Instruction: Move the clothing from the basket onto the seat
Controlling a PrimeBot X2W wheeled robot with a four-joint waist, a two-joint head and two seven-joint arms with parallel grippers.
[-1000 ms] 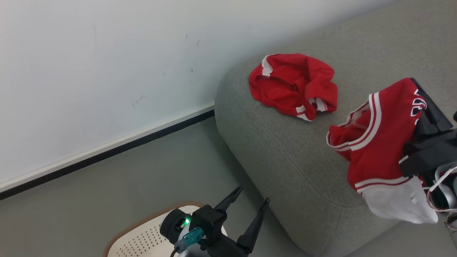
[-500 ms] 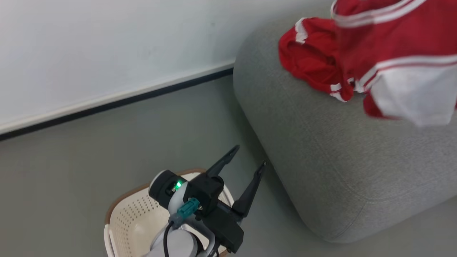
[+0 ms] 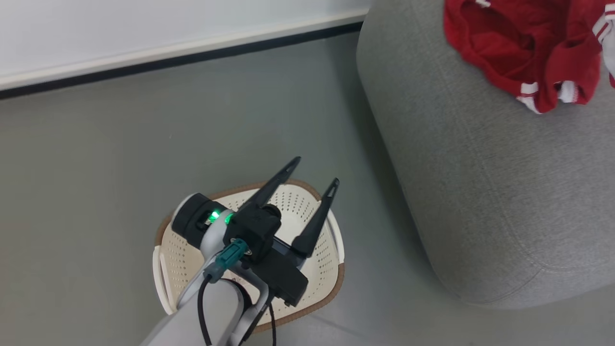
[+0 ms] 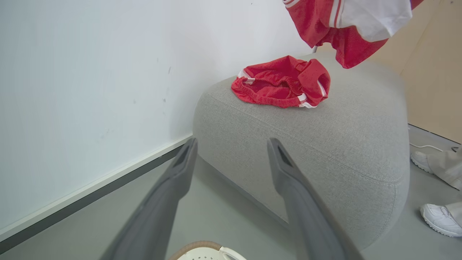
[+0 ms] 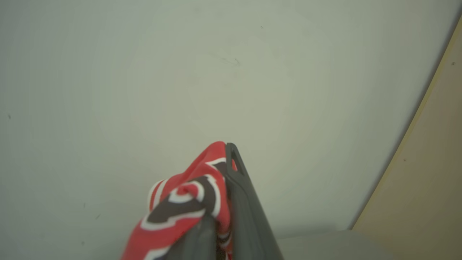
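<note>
- My right gripper (image 5: 226,155) is clamped on the red jersey (image 5: 187,202), which hangs above the seat (image 4: 325,144).
- My left gripper (image 3: 316,172) gapes wide, empty, over the basket (image 3: 182,250).
- The red shorts (image 3: 519,53) lie at the seat's wall-side corner.

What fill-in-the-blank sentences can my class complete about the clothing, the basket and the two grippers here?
The red shorts lie on the grey ____.
The right gripper is shut on the red ____.
The left gripper hangs open over the cream ____.
Missing words: seat, jersey, basket.
</note>
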